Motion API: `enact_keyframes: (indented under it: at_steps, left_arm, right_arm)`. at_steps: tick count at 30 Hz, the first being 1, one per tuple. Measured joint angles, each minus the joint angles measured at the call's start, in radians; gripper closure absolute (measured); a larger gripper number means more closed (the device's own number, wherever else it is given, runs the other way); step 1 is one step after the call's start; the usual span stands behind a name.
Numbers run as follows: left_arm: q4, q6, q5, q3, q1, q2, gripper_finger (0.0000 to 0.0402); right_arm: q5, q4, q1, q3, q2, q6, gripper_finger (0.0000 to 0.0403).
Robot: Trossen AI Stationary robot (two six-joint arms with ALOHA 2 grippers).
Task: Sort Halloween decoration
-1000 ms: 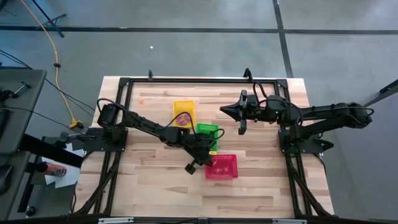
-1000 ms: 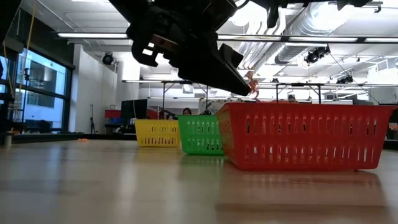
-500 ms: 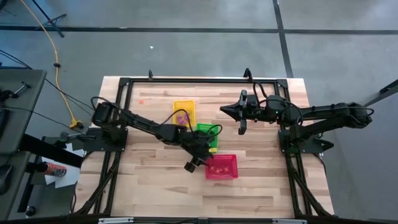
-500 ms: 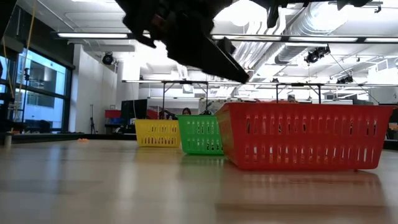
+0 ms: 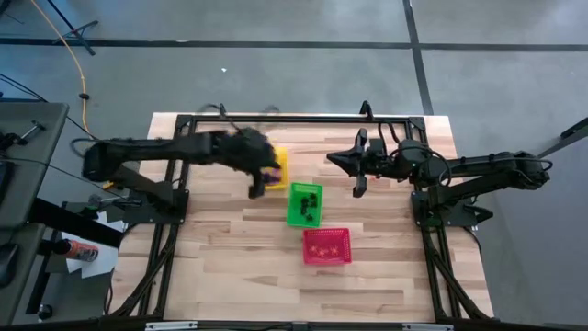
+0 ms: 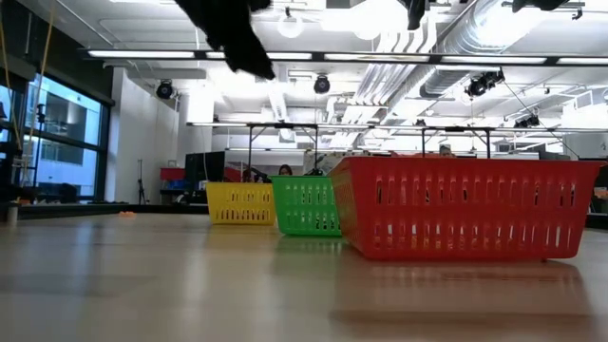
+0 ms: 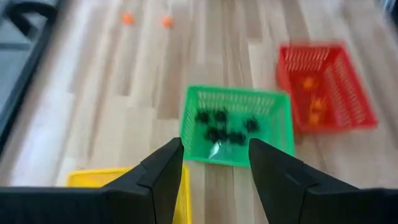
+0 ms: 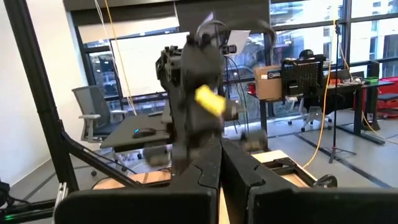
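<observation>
Hovering over the yellow basket (image 5: 273, 166), the left gripper (image 7: 214, 163) sits w/ fingers spread apart and nothing between them; left wrist view looks down past them onto the green basket (image 7: 236, 126). Using the green basket as ref: black trinkets (image 7: 222, 126) lie clustered inside it, also visible as dark spots in high view (image 5: 310, 203). Red basket (image 5: 327, 245) sits just beside the green one, on the side toward the table's front edge, w/ orange trinkets (image 7: 313, 101) inside. Yellow basket touches or nearly touches the green one's opposite corner, toward the left arm's base; contents partly hidden by the arm in high view. Two loose orange trinkets (image 7: 145, 20) lie on the wooden table (image 5: 220, 267), well apart from the green basket, past its far side as the left wrist sees it. Right gripper (image 5: 333, 160) waits above the table, well off the green basket on the right arm's side, fingers pressed together per right wrist view (image 8: 219, 163). Low view: all three baskets in a row, red nearest (image 6: 465, 207), green (image 6: 306, 205) then yellow (image 6: 240, 202) behind.
</observation>
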State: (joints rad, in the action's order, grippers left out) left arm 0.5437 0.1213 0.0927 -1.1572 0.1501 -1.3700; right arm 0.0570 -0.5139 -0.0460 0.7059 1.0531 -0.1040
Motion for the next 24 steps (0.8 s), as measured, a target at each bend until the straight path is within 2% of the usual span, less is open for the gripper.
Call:
enact_keyframes:
  at_steps: [2,5,13,18,24]
  left_arm:
    - [-0.022,-0.023,0.022,0.035,0.037,0.087,0.0229]
    - [-0.141,-0.076,0.05,0.106,0.073,0.218,0.0229]
    - [-0.575,-0.248,0.047,0.386,0.064,0.497,0.0229]
    - [-0.798,-0.326,0.047,0.54,0.027,0.574,0.0229]
    - [-0.842,-0.355,0.044,0.587,-0.016,0.585,0.0237]
  right_arm:
    - [0.0,-0.006,0.0,0.0,0.0,0.0,0.0402]
    - [0.0,-0.007,0.0,0.0,0.0,0.0,0.0402]
    - [0.0,-0.008,0.0,0.0,0.0,0.0,0.0402]
    - [0.0,-0.008,0.0,0.0,0.0,0.0,0.0402]
    - [0.0,-0.007,0.0,0.0,0.0,0.0,0.0402]
